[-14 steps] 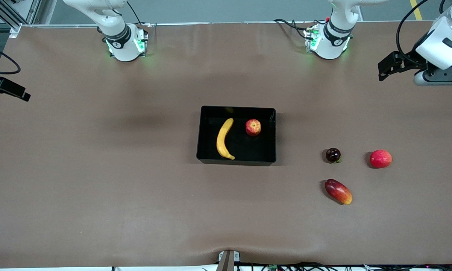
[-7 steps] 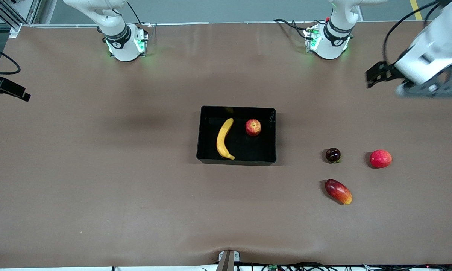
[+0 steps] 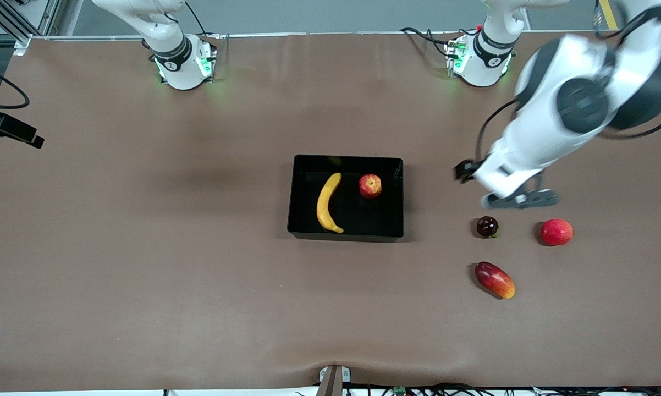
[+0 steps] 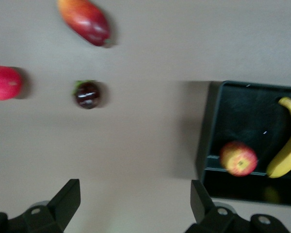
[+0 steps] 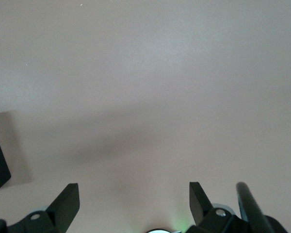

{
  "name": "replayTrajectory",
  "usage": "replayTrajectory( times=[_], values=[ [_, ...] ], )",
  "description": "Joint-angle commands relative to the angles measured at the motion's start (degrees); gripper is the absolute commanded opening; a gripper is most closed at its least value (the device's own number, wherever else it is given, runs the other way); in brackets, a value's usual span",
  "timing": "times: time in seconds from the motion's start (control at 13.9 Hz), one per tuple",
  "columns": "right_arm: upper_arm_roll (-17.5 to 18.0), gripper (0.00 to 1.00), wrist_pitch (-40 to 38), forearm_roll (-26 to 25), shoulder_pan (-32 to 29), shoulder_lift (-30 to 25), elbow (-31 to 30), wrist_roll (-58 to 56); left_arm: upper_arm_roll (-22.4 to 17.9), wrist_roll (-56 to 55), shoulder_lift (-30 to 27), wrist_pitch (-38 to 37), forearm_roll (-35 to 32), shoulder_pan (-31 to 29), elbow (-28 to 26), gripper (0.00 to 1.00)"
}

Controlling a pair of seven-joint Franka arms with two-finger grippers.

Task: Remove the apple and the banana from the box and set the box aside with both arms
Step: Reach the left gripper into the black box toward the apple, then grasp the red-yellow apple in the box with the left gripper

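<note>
My left gripper, fingers spread and empty, hangs over bare table between the shallow glossy black plastic box, mid-table, and a dark purple round fruit. The small streaked red apple sits by the box wall beside the long yellow banana; reaching in, I could clip that rim. My right gripper waits spread over bare table.

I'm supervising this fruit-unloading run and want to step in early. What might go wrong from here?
1. The open left claw hangs over bare table beside the shallow glossy black plastic box, near the small dark purple round fruit; descending early might knock it.
2. The small streaked red apple lies close to the long curved yellow banana, so grasping one may nudge the other.
</note>
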State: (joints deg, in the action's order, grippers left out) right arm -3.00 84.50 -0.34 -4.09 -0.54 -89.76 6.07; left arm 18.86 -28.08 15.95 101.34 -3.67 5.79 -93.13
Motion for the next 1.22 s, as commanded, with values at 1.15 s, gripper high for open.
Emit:
replayTrajectory(
  times=[1.15],
  values=[
    [1.06,1.0,-0.21,0.17,-2.23,0.89,0.64,0.26,-0.14,-36.17,20.43,17.13,-4.06,19.17,-1.0,1.0]
  ],
)
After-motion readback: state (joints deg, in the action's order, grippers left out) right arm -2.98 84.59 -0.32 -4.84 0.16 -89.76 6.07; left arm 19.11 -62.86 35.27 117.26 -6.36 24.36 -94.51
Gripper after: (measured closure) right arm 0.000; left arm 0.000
